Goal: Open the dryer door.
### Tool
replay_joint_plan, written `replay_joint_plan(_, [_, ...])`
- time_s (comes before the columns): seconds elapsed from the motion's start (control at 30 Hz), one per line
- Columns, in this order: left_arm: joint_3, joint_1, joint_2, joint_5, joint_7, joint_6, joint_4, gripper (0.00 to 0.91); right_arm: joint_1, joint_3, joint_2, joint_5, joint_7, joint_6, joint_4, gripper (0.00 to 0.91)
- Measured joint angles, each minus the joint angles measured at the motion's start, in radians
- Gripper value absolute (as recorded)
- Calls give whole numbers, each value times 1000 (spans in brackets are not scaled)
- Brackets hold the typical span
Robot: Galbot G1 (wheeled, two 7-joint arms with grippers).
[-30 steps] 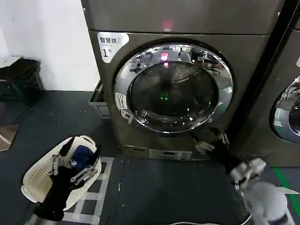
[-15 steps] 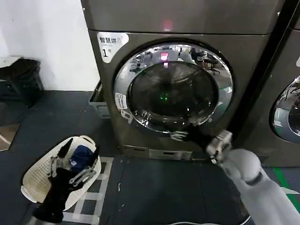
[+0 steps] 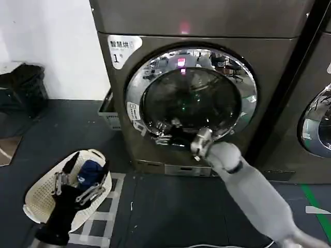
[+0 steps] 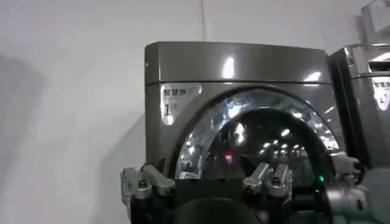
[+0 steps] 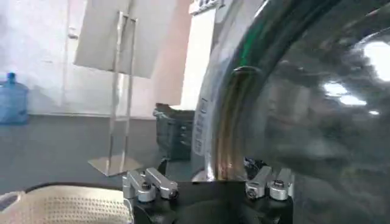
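One arm works: my right gripper (image 3: 164,133), fingers spread in front of the chrome rim, sits at seven o'clock on the door (image 3: 191,98), which is shut. I'd close firmly, then pull outward. Left gripper (image 3: 77,186) idles open over the basket (image 3: 36,204).

Plain white wall (image 3: 51,46) at left. Dark grey floor (image 3: 57,129) with pale grid tape marks (image 3: 106,219). Grey plastic crate (image 3: 107,111) against wall. Green floor stripe (image 3: 313,199) at right. Blue water bottle (image 5: 12,97) far off.
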Motion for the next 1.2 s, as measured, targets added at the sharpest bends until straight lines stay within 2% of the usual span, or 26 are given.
replay_joint_plan(0.53, [-4, -1, 1, -2, 4, 2, -9, 907, 85, -19, 100, -1, 1, 9, -167, 907])
replay_joint_plan(0.7, [-5, -7, 4, -1, 5, 11, -6, 907, 95, -27, 99, -3, -75, 32, -193, 907])
replay_joint_plan(1.07, [-51, -45, 68, -31, 17, 89, 42, 907, 75, -15, 59, -3, -277, 33, -162, 907])
replay_joint_plan(1.2, [-71, -73, 118, -83, 38, 102, 84, 907, 52, 0, 14, -1, -341, 4, -117, 907])
